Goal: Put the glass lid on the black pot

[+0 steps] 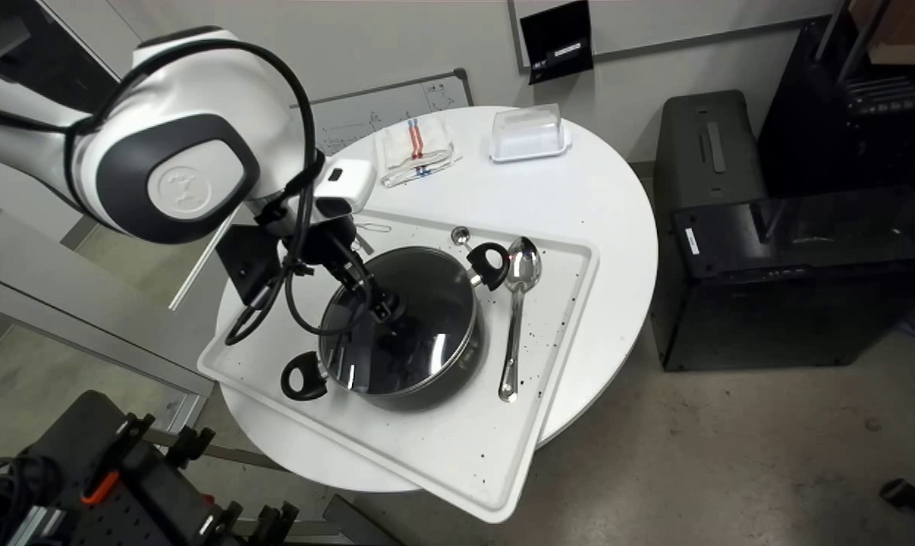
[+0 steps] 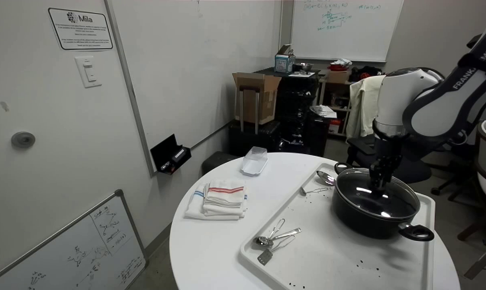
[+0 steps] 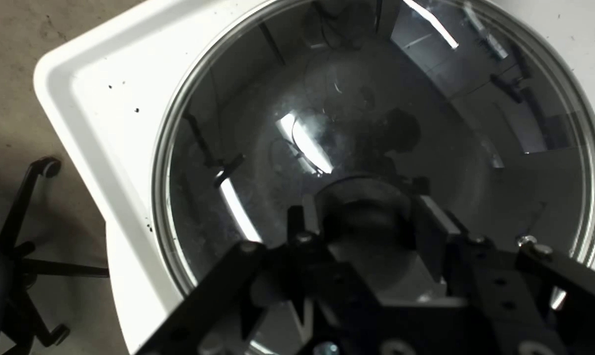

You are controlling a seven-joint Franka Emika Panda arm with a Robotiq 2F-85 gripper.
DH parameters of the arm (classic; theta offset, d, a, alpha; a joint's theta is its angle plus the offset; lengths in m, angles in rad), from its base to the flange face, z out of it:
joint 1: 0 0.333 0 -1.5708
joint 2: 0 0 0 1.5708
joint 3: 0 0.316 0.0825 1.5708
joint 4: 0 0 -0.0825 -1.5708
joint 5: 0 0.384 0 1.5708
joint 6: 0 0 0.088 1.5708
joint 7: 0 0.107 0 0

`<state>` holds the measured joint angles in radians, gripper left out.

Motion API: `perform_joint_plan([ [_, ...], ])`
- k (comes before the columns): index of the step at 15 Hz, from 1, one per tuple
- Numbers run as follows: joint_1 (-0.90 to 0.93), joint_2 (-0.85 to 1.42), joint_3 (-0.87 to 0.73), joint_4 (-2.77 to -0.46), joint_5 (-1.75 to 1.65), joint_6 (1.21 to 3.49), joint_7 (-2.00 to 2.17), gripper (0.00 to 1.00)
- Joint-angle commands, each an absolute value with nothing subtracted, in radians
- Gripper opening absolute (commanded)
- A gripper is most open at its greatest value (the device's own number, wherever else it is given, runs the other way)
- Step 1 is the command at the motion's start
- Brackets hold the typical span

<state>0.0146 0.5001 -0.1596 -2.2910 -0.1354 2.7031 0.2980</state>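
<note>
The glass lid (image 1: 435,303) lies over the black pot (image 1: 459,369), its metal rim level with the pot's rim in both exterior views. In an exterior view the lid (image 2: 358,194) looks flat on the pot (image 2: 358,219). My gripper (image 1: 384,309) points down at the lid's centre. In the wrist view the gripper (image 3: 364,212) has one finger on each side of the dark knob, partly closed, with no clear gap, so it looks shut on the knob. The lid (image 3: 258,133) fills most of the wrist view and hides the pot there. The lower knob is dark and hard to see.
The pot stands on a white tray (image 2: 307,249) on a round white table (image 1: 617,205). A large spoon (image 1: 514,318) lies beside the pot. Small utensils (image 2: 267,243) lie at a tray corner. Folded towels (image 2: 225,199) and a clear-lidded dish (image 2: 254,162) stand beyond the tray.
</note>
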Motion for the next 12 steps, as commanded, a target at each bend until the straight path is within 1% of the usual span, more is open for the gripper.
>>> perform_joint_plan([
  [1, 0.034, 0.493, -0.173, -2.296, -0.114, 2.728, 0.309, 0.23],
  [12, 0.042, 0.505, -0.171, -2.301, -0.108, 2.737, 0.307, 0.23],
])
